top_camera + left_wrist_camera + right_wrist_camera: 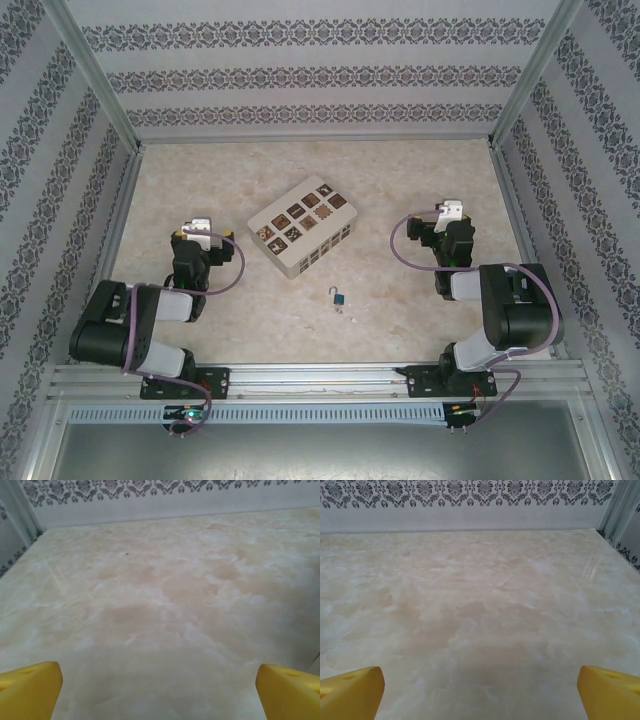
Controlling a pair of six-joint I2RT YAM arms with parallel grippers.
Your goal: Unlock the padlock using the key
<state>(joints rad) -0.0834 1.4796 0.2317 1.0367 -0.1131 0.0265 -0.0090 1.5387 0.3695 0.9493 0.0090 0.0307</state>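
The padlock (pixel 340 298) lies flat on the pale marbled tabletop (pixel 420 190), roughly midway between the two arms and towards the near edge. Its blue body points to about 5 o'clock and its thin silver shackle to about 11 o'clock. A small dark speck touching or just beside the body at 6 o'clock looks like the key (pixel 338 309), though it is too small to be sure. The cream box (pixel 302 225) with dark patterned squares sits near the padlock at its 11 o'clock, apart from it.

The left arm (pixel 150 310) is folded back, its wrist standing at the box's 9 o'clock. The left jaws are spread wide: in the left wrist view its yellow fingertips (pixel 27 690) sit at opposite bottom corners with bare tabletop between them.

The right arm (pixel 500 300) is folded the same way, its wrist at the box's 3 o'clock and well apart from the padlock. The right jaws are spread just as far, the yellow fingertips (pixel 350 690) at either corner with bare tabletop between. I cannot tell whether either pair of tips rests on the surface.
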